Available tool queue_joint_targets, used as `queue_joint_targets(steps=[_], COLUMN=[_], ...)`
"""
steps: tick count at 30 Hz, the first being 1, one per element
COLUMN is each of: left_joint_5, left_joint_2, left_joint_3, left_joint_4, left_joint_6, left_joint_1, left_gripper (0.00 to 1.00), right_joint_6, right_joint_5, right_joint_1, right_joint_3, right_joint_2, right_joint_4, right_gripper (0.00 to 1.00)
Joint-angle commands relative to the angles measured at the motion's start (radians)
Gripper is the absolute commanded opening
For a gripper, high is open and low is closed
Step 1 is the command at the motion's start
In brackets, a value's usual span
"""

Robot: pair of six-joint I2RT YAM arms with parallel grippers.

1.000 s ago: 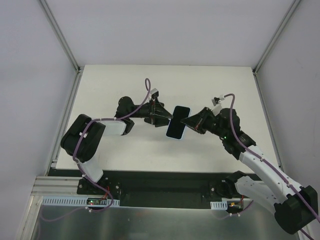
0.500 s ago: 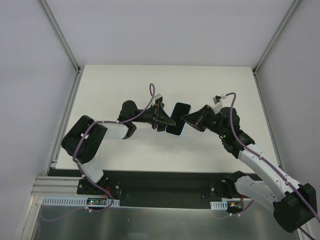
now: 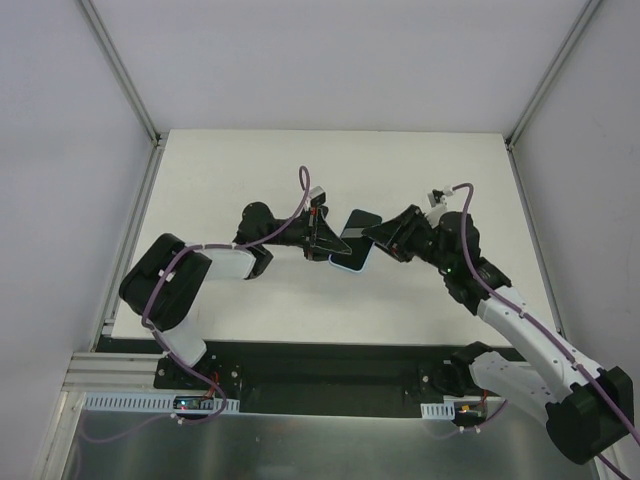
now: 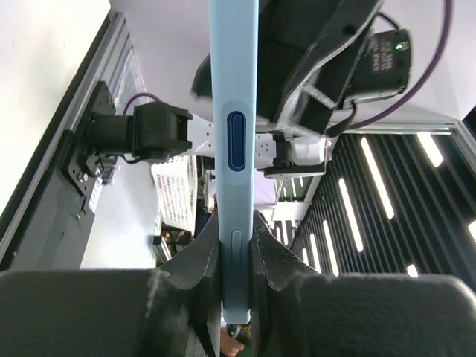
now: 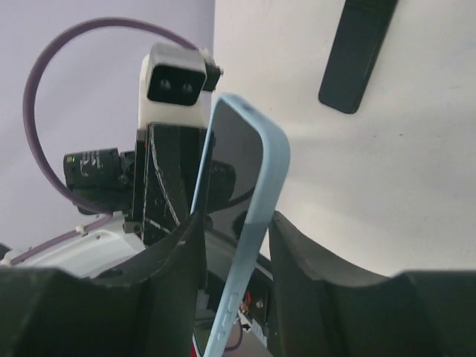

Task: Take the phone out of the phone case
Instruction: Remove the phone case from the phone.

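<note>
The phone (image 3: 353,231), a glossy black slab, sits in the pale blue phone case (image 3: 349,267) and is held in the air over the middle of the table, tilted. My left gripper (image 3: 329,244) is shut on the case's left long edge. In the left wrist view the case's side (image 4: 235,111) with its buttons runs straight up from between my fingers (image 4: 235,256). My right gripper (image 3: 373,236) is opening around the other side. In the right wrist view the dark screen (image 5: 232,160) and blue rim (image 5: 256,216) pass between my fingers (image 5: 234,245), which are opening.
The white table (image 3: 250,160) lies below, with metal rails (image 3: 130,230) along its left and right sides. A dark elongated patch (image 5: 357,52) lies on the table surface in the right wrist view. The arm bases stand at the near edge.
Both grippers have moved slightly, and the right one has begun to open. The phone in its case has tilted, so it looks shorter from above, and has shifted slightly up and left.
</note>
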Motion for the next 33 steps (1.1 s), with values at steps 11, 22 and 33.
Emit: queue_joint_targets(steps=[11,22,33], left_joint_5=[0.038,0.04,0.041], left_joint_2=[-0.096,-0.122,-0.148], left_joint_3=[-0.032,-0.041,-0.043], left_joint_4=[0.377,0.375,0.377], left_joint_6=[0.053,0.071,0.076], left_joint_1=[-0.012,-0.012,-0.012], left_gripper=[0.0,0.0,0.0], right_joint_6=[-0.199,0.039,0.104], right_joint_5=[0.153,-0.051,-0.076], right_joint_1=[-0.035,-0.12,-0.123], right_joint_3=[0.221,0.04,-0.004], right_joint_2=[-0.009,-0.002,-0.017], right_joint_4=[-0.29,0.055,0.124], right_gripper=[0.5,0.39,0.15])
